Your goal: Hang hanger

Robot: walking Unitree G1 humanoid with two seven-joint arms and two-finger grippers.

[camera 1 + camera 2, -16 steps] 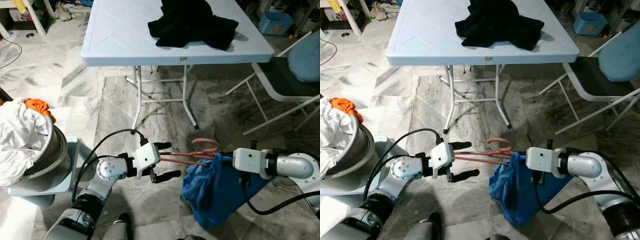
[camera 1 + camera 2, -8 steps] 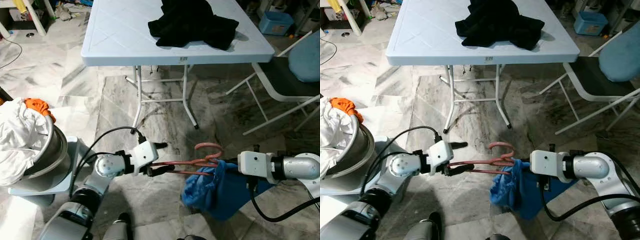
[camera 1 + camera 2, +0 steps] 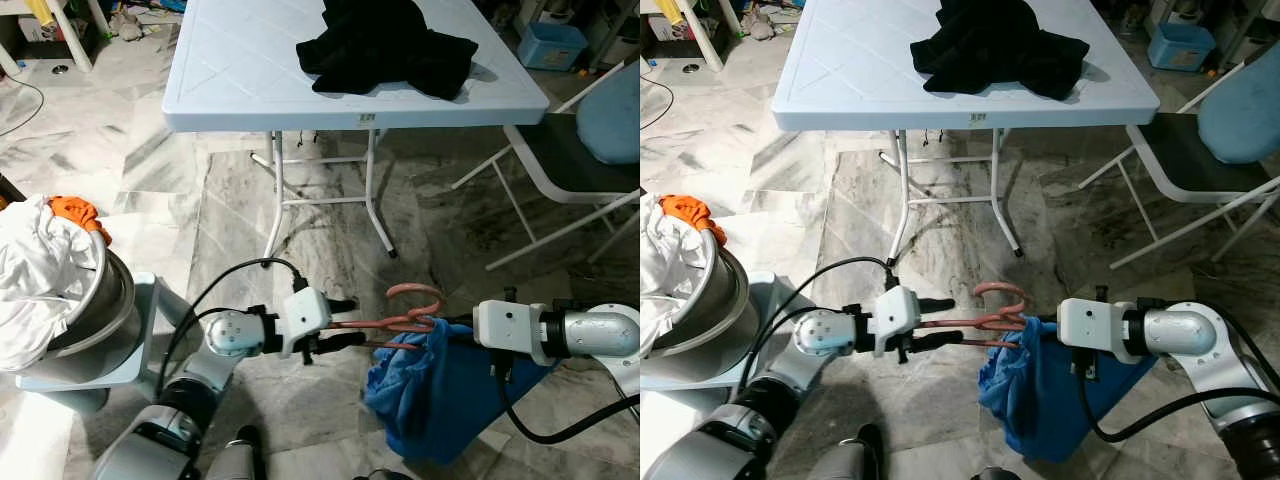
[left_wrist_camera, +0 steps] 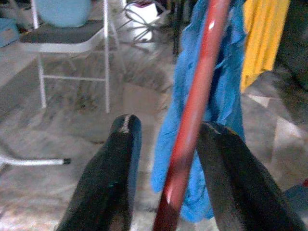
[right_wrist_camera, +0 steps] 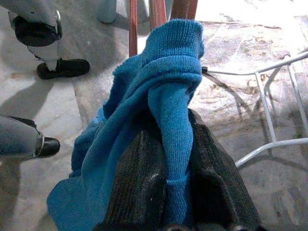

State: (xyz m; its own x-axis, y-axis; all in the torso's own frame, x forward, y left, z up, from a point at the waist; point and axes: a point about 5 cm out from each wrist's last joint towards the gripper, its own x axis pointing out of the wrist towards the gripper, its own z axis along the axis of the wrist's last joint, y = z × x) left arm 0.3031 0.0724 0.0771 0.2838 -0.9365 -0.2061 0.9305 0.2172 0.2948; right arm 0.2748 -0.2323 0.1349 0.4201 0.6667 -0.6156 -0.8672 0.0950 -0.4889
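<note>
Left claw [image 3: 338,322], low centre of the left eye view, has its two black fingers open around the arm of the reddish-pink plastic hanger [image 3: 392,321]; I read that as steadying the bar level. My right claw [image 3: 452,328], lower right, pinches the bright blue knitted garment [image 3: 440,385], which droops from the hanger, held up off the marble floor [image 3: 330,240]. At the left edge a round metal basin [image 3: 95,310] is heaped with white cloth [image 3: 35,275] and an orange scrap [image 3: 76,210]. A black garment [image 3: 385,45] lies crumpled on the pale blue plastic table [image 3: 240,70] at the top.

Right eye view: the hanger's hook [image 3: 1000,293] curls upward at centre frame, free, so I judge the hanging not yet done.

Left wrist view: the red bar passes between the fingers [image 4: 120,163], against one, a slim gap to the other.

Right wrist view: both pads [image 5: 139,187] are clamped tight on a fold of blue knit, the hanger's bars rising beyond it.
</note>
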